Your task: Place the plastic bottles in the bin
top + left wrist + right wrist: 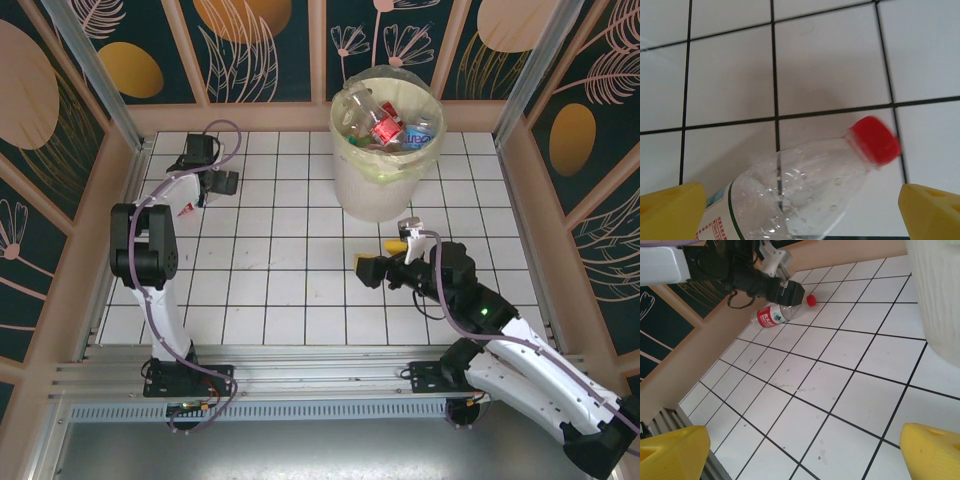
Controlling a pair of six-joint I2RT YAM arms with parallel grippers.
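Observation:
A clear plastic bottle (pixel 805 195) with a red cap (pixel 875 140) and a red-printed label lies on the white tiles at the far left (pixel 186 210). My left gripper (pixel 800 212) is open, its yellow fingertips wide on either side of the bottle's neck, apart from it. From the right wrist view, that bottle (pixel 780 314) lies under the black left gripper (pixel 785 290). The bin (pixel 385 165), a white bucket with a pale green liner, stands at the back and holds several bottles (pixel 385 128). My right gripper (pixel 378 255) hovers open and empty in front of the bin.
Wooden walls (pixel 130 150) close in the tiled floor on the left, back and right. The bin's white side (pixel 940 290) rises close on the right of the right wrist view. Open tiles (pixel 290 260) lie between the two grippers.

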